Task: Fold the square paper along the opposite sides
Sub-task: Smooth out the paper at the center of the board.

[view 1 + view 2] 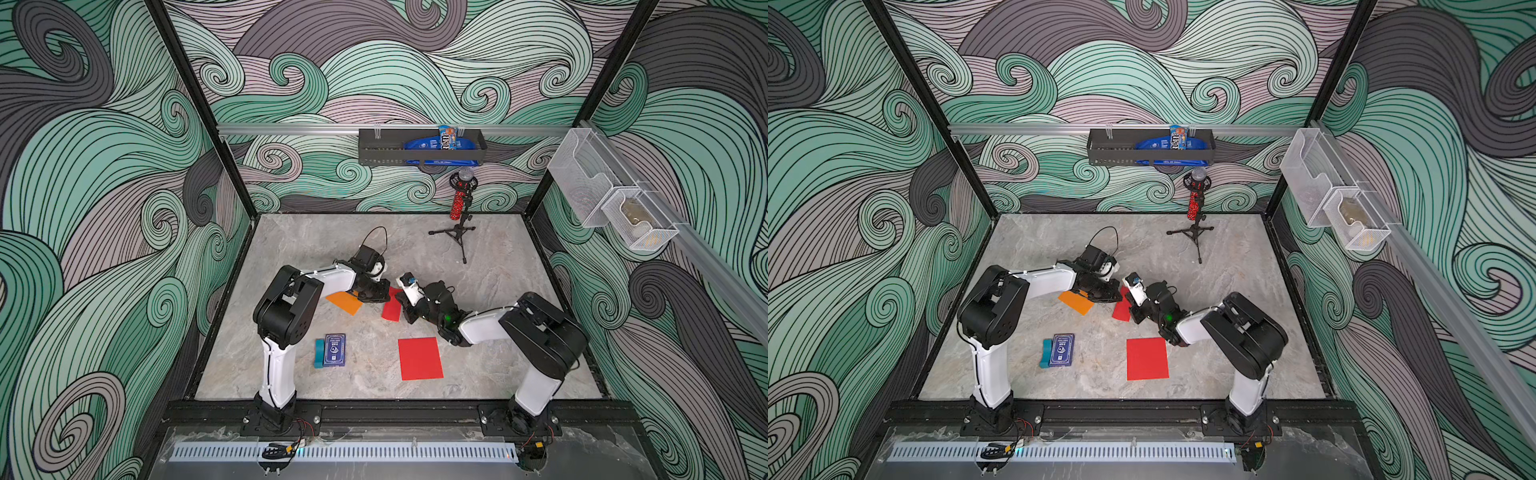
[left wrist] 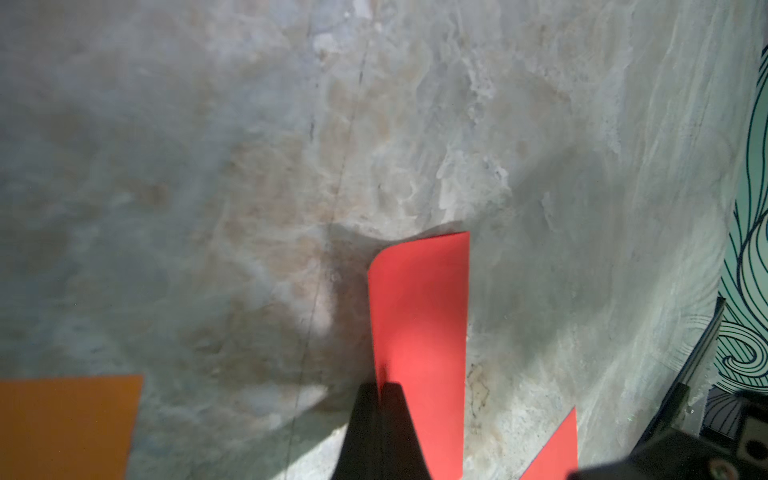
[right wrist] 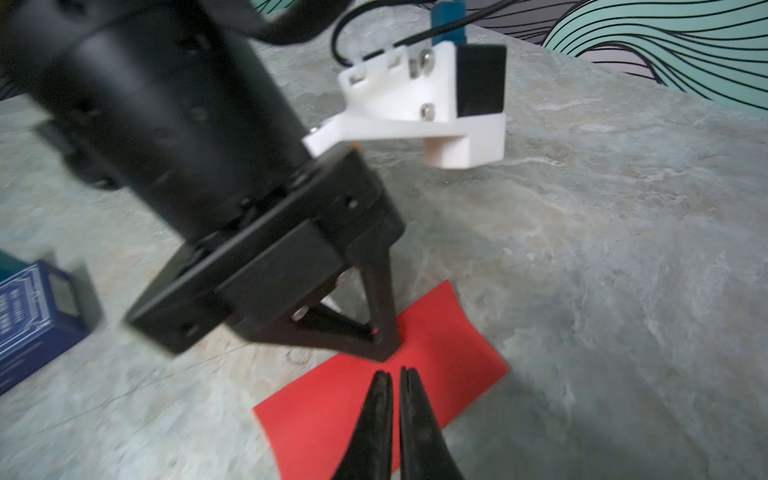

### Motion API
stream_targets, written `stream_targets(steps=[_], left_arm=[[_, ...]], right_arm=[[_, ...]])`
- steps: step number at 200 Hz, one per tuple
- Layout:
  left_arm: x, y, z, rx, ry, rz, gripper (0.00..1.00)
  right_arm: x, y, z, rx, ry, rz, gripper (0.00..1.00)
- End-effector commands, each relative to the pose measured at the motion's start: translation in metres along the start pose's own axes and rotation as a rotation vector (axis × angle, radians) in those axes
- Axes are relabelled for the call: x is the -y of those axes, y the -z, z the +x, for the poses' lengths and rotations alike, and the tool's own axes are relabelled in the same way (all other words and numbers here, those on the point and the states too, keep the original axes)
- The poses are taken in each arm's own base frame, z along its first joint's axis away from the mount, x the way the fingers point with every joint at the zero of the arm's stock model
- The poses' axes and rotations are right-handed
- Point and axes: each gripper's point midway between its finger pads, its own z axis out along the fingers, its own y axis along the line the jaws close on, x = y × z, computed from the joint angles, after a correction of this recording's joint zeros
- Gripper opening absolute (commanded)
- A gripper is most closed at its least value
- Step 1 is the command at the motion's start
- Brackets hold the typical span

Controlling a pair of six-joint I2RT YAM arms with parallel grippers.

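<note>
the small red paper [image 1: 392, 308] lies mid-table between the two arms, one edge curled up. the left gripper [image 2: 380, 388] is clenched on that raised edge. the right gripper [image 3: 396, 374] hangs over the sheet, jaws drawn almost together; i can't tell if they pinch it. an orange paper [image 1: 345, 302] lies just beside.

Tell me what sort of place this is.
Probably a robot test or data-collection cell, not a home or shop. A left arm and a right arm are bolted at the front of a marble-look tabletop. Wave-printed walls box it in, and a microphone stands on a tripod.
</note>
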Motion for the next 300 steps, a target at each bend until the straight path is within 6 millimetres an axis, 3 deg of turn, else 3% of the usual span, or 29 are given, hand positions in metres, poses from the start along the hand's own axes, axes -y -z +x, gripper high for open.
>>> stream_targets(steps=[1, 41, 89, 184, 300], left_arm=[[-0.046, -0.013, 0.034, -0.101, 0.066, -0.173, 0.0], [-0.047, -0.014, 0.035, -0.105, 0.067, -0.174, 0.0], [-0.048, -0.013, 0.035, -0.1, 0.066, -0.181, 0.0], [-0.049, -0.007, 0.032, -0.081, 0.059, -0.202, 0.0], [-0.047, 0.001, 0.025, -0.054, 0.049, -0.213, 0.0]], right_arm=[[0.005, -0.017, 0.02, -0.061, 0.024, 0.008, 0.1], [0.016, -0.023, 0.043, -0.122, 0.046, 0.043, 0.1], [0.033, -0.02, 0.056, -0.145, 0.009, 0.091, 0.1], [0.061, -0.03, 0.068, -0.211, -0.099, 0.167, 0.09], [0.075, -0.036, 0.073, -0.266, -0.132, 0.196, 0.09]])
